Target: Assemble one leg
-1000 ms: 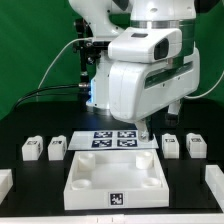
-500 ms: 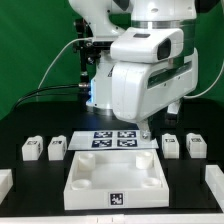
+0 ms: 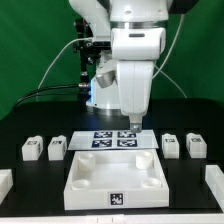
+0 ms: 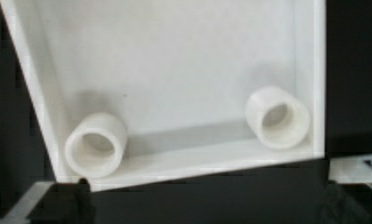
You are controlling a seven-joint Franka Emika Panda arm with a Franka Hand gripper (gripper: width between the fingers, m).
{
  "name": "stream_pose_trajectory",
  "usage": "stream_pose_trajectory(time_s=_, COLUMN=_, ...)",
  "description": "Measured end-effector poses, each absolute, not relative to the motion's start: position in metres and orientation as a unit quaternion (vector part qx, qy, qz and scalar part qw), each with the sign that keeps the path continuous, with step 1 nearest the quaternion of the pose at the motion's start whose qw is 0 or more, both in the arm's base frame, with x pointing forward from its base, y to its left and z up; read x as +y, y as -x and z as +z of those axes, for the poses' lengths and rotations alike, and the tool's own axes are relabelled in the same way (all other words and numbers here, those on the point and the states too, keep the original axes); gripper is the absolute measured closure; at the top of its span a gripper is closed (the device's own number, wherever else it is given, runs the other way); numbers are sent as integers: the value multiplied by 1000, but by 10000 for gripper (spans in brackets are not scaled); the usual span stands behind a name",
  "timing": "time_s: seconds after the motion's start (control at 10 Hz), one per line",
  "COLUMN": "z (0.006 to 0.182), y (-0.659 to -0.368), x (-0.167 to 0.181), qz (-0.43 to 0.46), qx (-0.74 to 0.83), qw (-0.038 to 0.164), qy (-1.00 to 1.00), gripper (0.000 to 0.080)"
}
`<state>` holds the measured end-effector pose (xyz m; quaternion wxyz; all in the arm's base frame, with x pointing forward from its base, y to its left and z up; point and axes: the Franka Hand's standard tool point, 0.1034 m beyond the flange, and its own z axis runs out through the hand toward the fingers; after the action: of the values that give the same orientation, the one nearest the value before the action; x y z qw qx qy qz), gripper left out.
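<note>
Four small white legs with tags stand on the black table: two at the exterior view's left (image 3: 31, 149) (image 3: 57, 148) and two at its right (image 3: 170, 146) (image 3: 196, 145). My gripper (image 3: 130, 125) hangs above the marker board (image 3: 115, 138), behind the large white panel (image 3: 115, 180), well apart from every leg. It is open and empty. In the wrist view the gripper (image 4: 209, 205) shows only dark fingertips (image 4: 58, 200) at the frame's edge, over the panel's rim (image 4: 183, 60) and two round sockets (image 4: 98, 148) (image 4: 277, 117). Part of a leg shows at the right edge of the wrist view.
White parts lie at the front corners of the table, at the exterior view's left (image 3: 4, 182) and right (image 3: 214, 185). A green backdrop and cables stand behind the arm. No part of the marker board shows in the wrist view (image 4: 364, 168).
The wrist has turned about its vertical axis, so the hand now looks narrower and sits slightly further to the exterior view's left. The legs and the panel have not moved.
</note>
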<state>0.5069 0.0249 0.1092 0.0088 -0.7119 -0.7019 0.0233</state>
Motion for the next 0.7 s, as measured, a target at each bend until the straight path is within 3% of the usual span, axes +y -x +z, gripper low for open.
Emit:
stream_pose_trajectory(time_s=0.3, z=106, y=-504, x=23, qz=25, qx=-702, qw=10, qy=711, gripper=150)
stream_pose_trajectory(time_s=0.6, z=48, y=-431, x=-1, qz=13, qx=-706, qw=20, qy=707, gripper=150)
stream_pose_trajectory(time_s=0.7, z=28, y=-420, x=-10, qz=11, qx=-706, qw=26, qy=707, gripper=150)
